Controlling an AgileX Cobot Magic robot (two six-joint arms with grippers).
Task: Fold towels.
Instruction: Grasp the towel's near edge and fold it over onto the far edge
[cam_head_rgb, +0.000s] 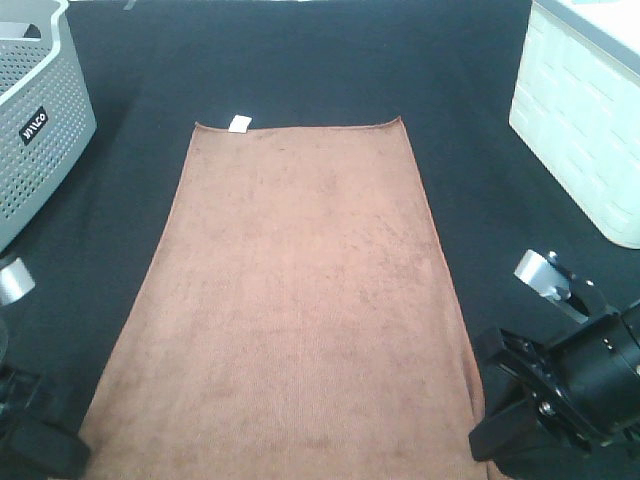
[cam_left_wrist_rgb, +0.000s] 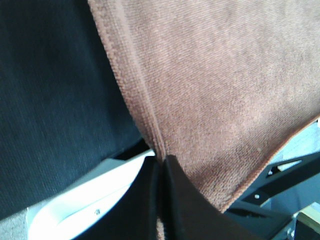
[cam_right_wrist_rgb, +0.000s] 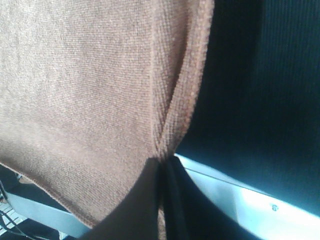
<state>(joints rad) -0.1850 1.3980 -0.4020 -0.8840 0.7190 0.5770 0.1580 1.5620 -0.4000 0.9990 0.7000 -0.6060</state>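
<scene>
The reddish-brown towel (cam_head_rgb: 300, 290) lies flat and lengthwise on the black table cover, its small white tag (cam_head_rgb: 240, 123) at the far edge. My left gripper (cam_left_wrist_rgb: 161, 167) is shut on the towel's near left hem (cam_left_wrist_rgb: 150, 125); in the high view only part of that arm (cam_head_rgb: 30, 430) shows at the bottom left. My right gripper (cam_right_wrist_rgb: 161, 165) is shut on the towel's near right hem (cam_right_wrist_rgb: 175, 125); its arm (cam_head_rgb: 560, 390) shows at the bottom right. Both near corners (cam_left_wrist_rgb: 225, 200) hang lifted off the table's front edge.
A grey perforated basket (cam_head_rgb: 40, 110) stands at the far left. A white box (cam_head_rgb: 585, 120) stands at the far right. The black cover (cam_head_rgb: 470, 90) surrounds the towel. The table's white front edge (cam_right_wrist_rgb: 240, 195) shows below the grippers.
</scene>
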